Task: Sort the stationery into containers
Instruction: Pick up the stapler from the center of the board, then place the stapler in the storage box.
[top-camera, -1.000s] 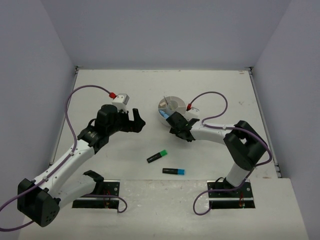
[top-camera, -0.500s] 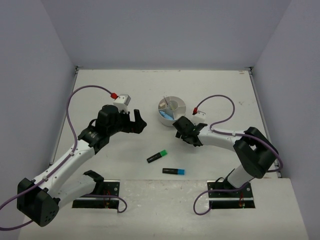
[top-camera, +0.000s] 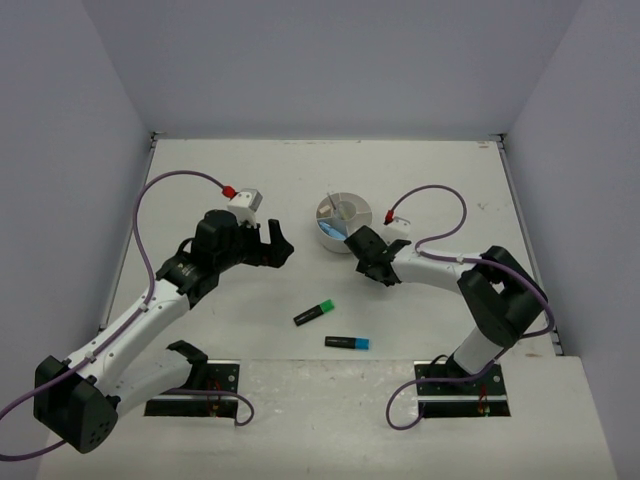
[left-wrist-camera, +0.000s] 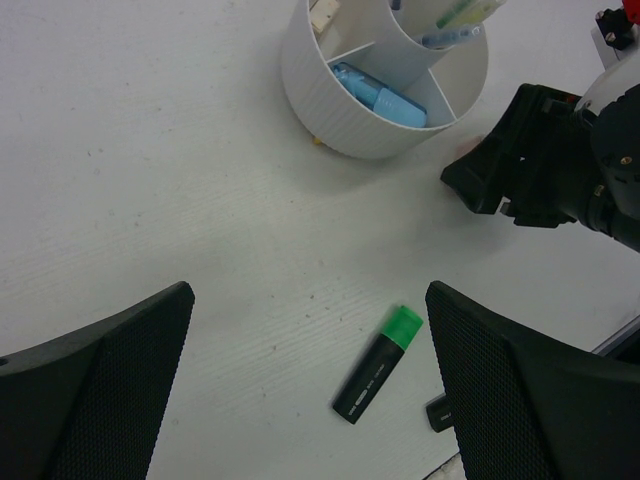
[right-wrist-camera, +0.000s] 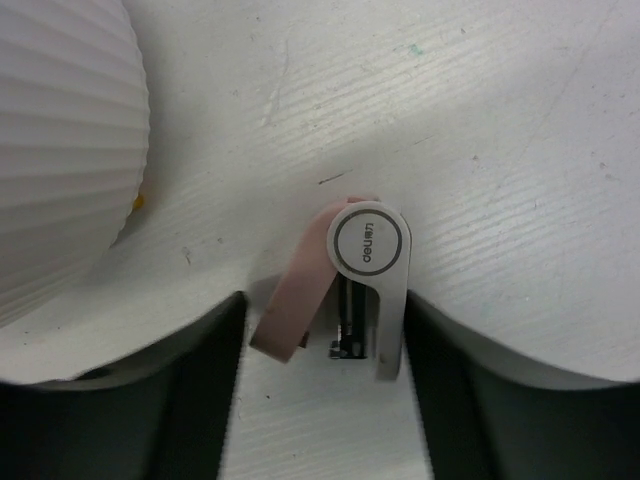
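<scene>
On the white surface (top-camera: 250, 180), the left hand (top-camera: 272, 243) hovers fully open and empty. The right hand (top-camera: 360, 245), just beside the organiser (left-wrist-camera: 350, 120), straddles a pink-and-white item (right-wrist-camera: 368, 245); whether it grips the item cannot be told.

On the white table (top-camera: 450, 180), towards the back, a round white organiser (top-camera: 343, 212) with something blue in its near compartment. Just beside its near right edge, the right gripper (top-camera: 358, 243), open or closed hard to tell at this size. Left of the organiser and apart from it, the left gripper (top-camera: 278, 243), jaws spread wide. Nearer the bases, apart from both arms, a green-capped highlighter (top-camera: 314, 313) and, nearer still, a blue-capped highlighter (top-camera: 347, 342). Purple cables (top-camera: 170, 185) looped over each arm.
</scene>
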